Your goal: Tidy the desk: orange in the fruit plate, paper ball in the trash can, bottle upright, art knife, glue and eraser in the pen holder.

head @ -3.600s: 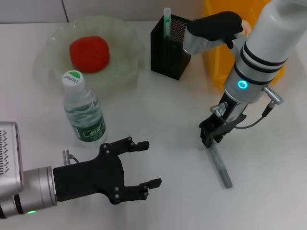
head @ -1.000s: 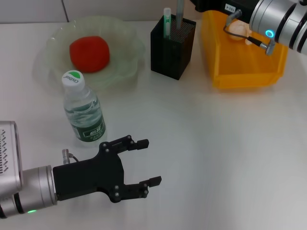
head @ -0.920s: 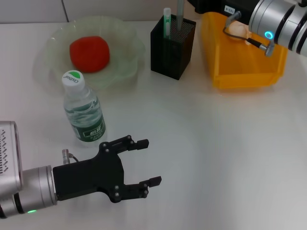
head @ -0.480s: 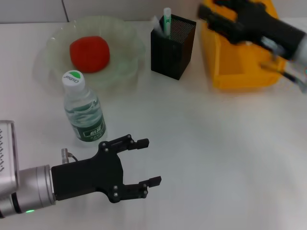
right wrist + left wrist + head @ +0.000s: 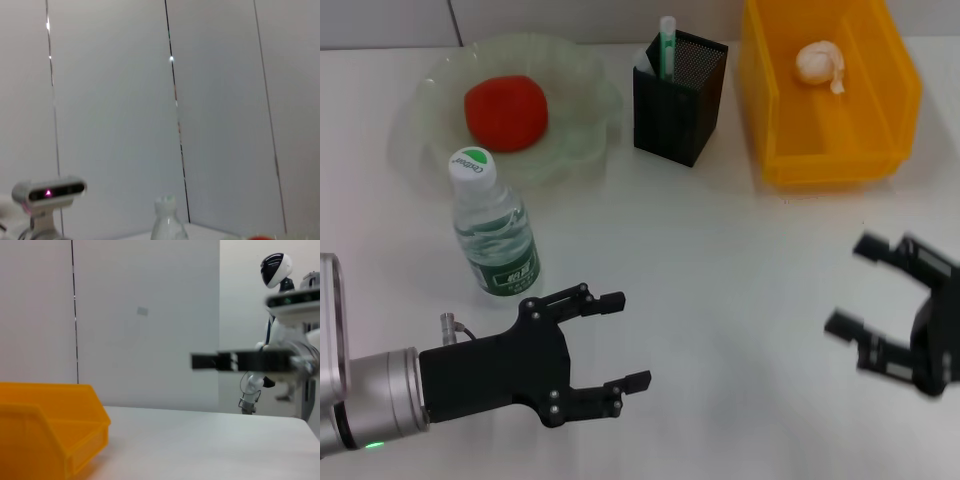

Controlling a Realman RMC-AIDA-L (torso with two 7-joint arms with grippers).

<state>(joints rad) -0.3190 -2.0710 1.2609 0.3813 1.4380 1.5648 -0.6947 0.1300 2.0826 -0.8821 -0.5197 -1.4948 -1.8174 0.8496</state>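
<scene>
I see the orange, red-orange and round, sitting in the pale green scalloped fruit plate, well beyond my left gripper's fingers. The bottle stands upright, white cap on, dark label, just past those fingers and off to their outer side. The black mesh pen holder stands upright with the mint-green art knife sticking out of its top; glue and eraser I can't make out inside. The white paper ball lies in the yellow trash can, far ahead of my right gripper's fingers. The white desk lies under both.
</scene>
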